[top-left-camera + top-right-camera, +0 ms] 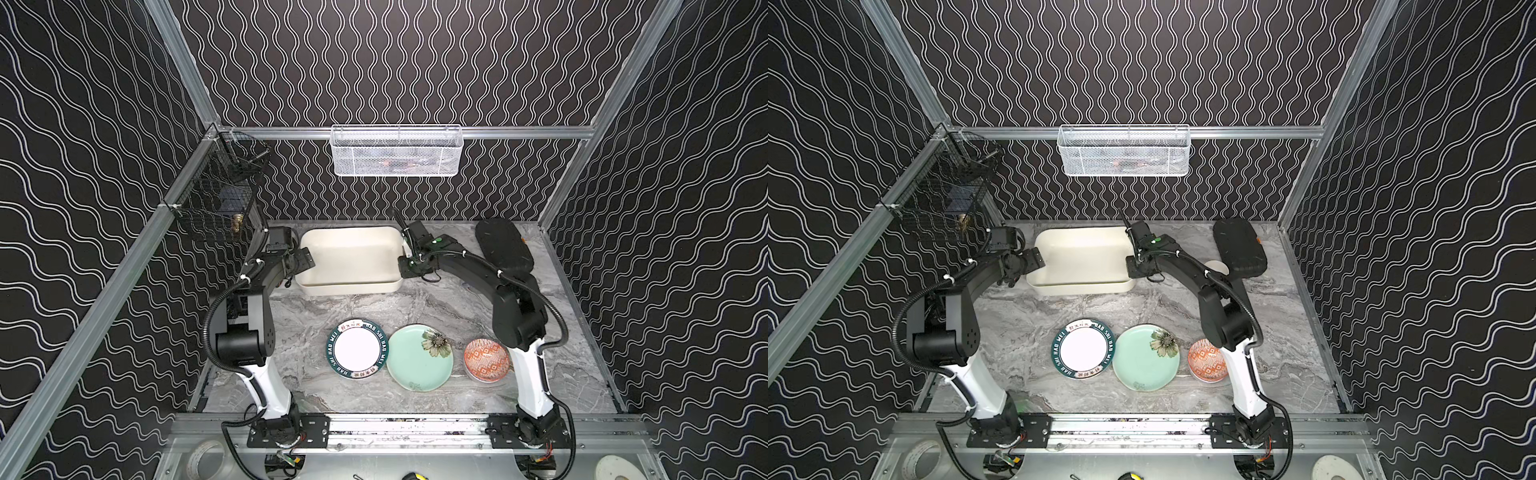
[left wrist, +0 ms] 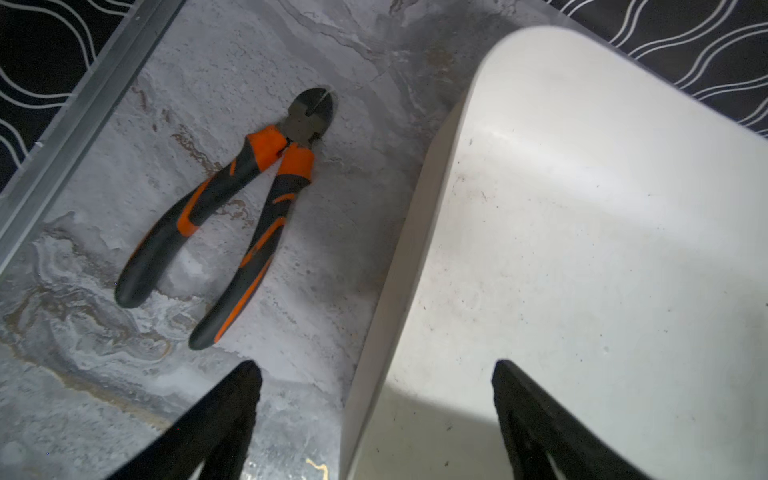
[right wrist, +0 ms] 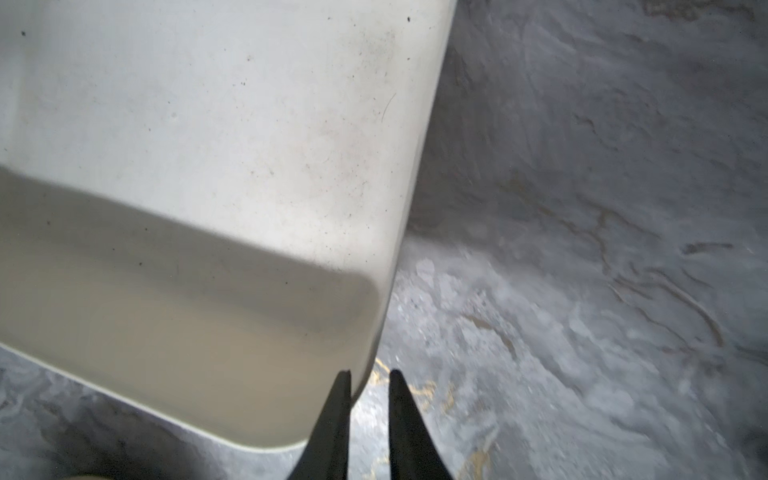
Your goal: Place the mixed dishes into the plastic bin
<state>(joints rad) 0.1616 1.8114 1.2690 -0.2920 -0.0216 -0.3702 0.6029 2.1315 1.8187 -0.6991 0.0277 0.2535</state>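
At the back of the marble table (image 1: 374, 307), I am hovering at both short ends of the plastic bin (image 1: 351, 259). My left gripper (image 2: 376, 365) is standing spread wide, with the bin's end edge running between its fingers: one fingertip (image 2: 237, 395) is hanging over bare table, its mate over the cream plastic. My right gripper (image 3: 370, 372) is holding its fingers almost together. The bin's corner is meeting that thin gap right at the tips, and I cannot tell whether I am pinching the rim or only brushing it. The left wrist view alone is showing orange-and-black cutters (image 2: 291, 166) lying just beside the bin; in both top views my left arm is hiding them. Only the top views are showing the dishes, near the front and well apart from both grippers: the green-lettered plate (image 1: 356, 349) touching the mint plate (image 1: 417, 359), and the orange-patterned bowl (image 1: 486, 359) to their right, partly behind my right arm.
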